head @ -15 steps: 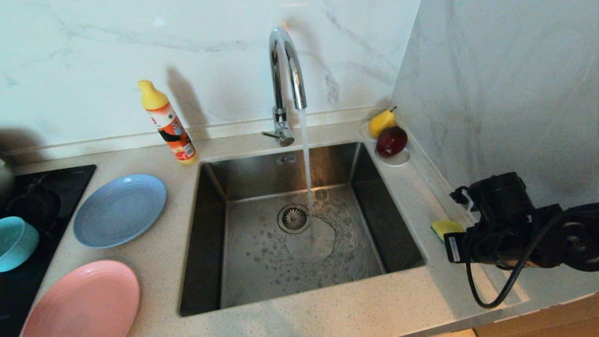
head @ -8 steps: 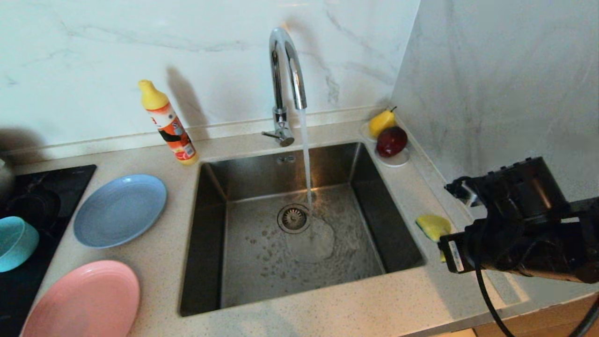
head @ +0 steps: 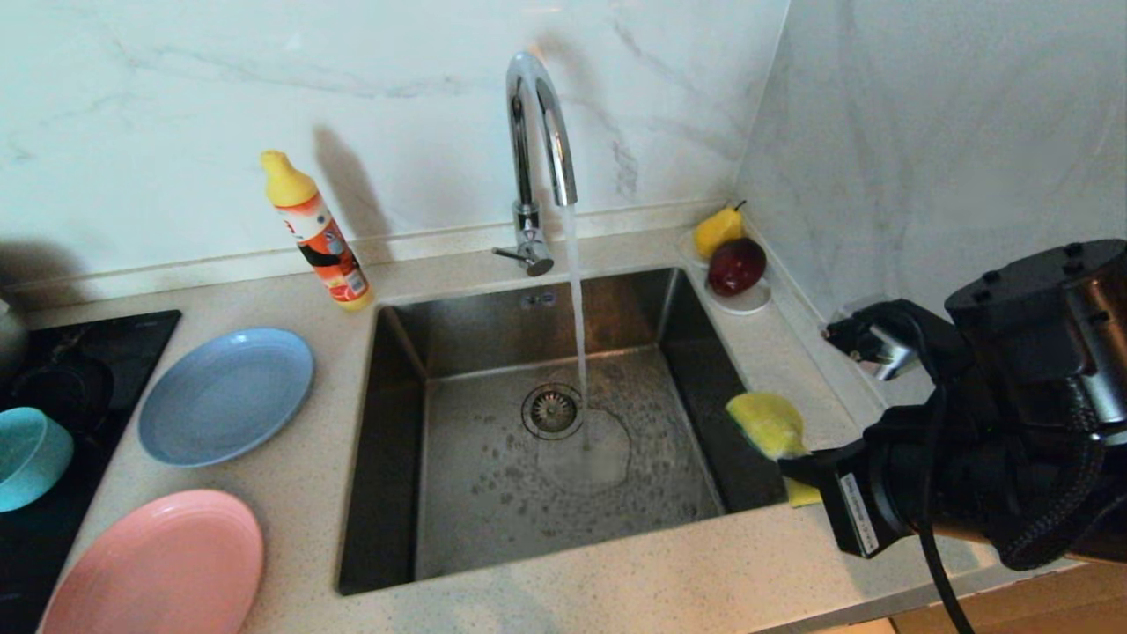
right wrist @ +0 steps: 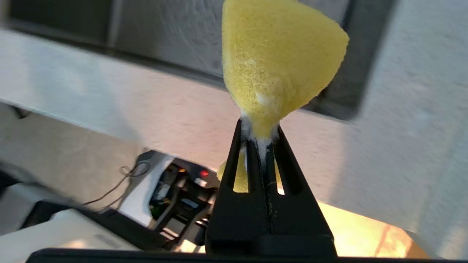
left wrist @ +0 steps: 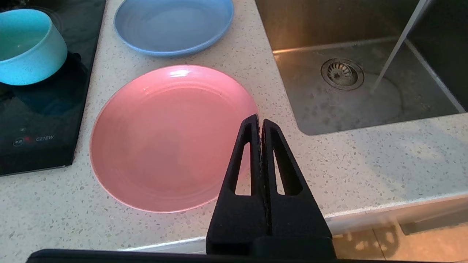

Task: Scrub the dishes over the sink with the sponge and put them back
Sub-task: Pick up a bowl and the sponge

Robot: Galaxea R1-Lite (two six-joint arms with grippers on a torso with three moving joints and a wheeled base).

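**One pinched sponge, three dishes waiting**

One narrow pinch held the sponge [right wrist: 281, 62]: the right gripper [right wrist: 260, 140] was clamped tight on its lower end, at the sink [head: 563, 546] rim's right edge. Judged risk: wet foam slipping free. The left gripper [left wrist: 260, 126], closed and empty, hung over the pink plate [left wrist: 164, 138].

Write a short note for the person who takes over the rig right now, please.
Right hand: shut on the sponge, at the sink's right edge.
Left hand: shut, empty, above the pink plate.
Light-blue plate, pink plate and teal bowl lie left of the sink, none picked up.
Tap is running.
Done: sponge picked up.
Left: scrub all three dishes, put them back.
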